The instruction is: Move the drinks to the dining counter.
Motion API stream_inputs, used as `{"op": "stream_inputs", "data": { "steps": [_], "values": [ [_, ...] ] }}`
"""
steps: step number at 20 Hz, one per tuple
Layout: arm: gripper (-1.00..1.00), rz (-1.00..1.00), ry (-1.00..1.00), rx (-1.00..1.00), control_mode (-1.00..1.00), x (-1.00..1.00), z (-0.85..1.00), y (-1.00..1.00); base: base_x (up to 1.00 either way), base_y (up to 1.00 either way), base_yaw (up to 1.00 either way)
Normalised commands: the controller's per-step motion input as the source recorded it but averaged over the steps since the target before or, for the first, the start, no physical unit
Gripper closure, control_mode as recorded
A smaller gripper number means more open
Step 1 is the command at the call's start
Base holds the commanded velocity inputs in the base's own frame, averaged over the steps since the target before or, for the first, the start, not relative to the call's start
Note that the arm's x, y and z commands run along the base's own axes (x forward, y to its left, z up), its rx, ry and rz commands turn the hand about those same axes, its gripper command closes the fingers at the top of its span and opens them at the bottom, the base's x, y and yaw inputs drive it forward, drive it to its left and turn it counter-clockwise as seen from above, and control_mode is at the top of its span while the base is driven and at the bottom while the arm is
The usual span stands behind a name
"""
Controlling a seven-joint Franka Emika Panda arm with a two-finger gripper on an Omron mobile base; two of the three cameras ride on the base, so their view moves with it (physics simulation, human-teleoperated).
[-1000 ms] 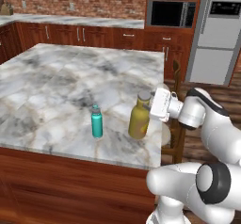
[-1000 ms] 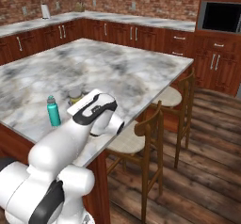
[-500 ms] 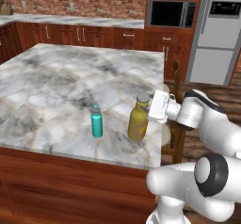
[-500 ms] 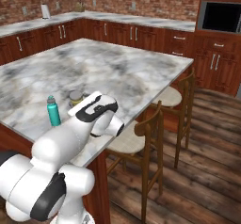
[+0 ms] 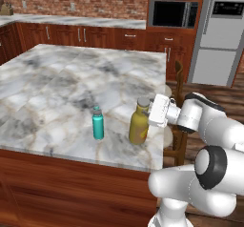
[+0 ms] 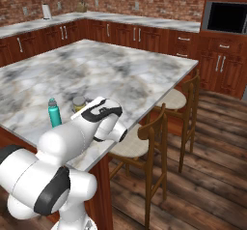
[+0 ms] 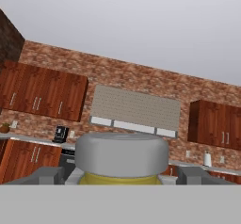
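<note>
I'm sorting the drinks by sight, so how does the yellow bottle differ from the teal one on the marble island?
The mustard-yellow bottle is taller and wider than the slim teal bottle. The yellow one stands next to the robot's hand; the teal one stands apart, farther from it. Both are upright with grey caps on the white marble island top.

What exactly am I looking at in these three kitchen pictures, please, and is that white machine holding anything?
It is a rendered kitchen with a white robot arm on a driving base. Two pictures come from cameras on that base, behind the arm to its left and right; the third looks along the gripper. On the marble dining counter stand a teal bottle and a taller mustard-yellow bottle. The gripper sits at the yellow bottle's grey cap, one finger tip on either side, jaws wide. Whether they touch it, I cannot tell.
</note>
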Motion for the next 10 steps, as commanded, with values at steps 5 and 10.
{"op": "stream_inputs", "data": {
  "steps": [5,10],
  "values": [
    [1.00,0.00,0.00,0.00,-1.00,0.04,-0.17,0.00,0.00,0.00,0.00],
    [1.00,0.00,0.00,0.00,-1.00,0.01,-0.16,0.00,0.00,0.00,0.00]
  ]
}}
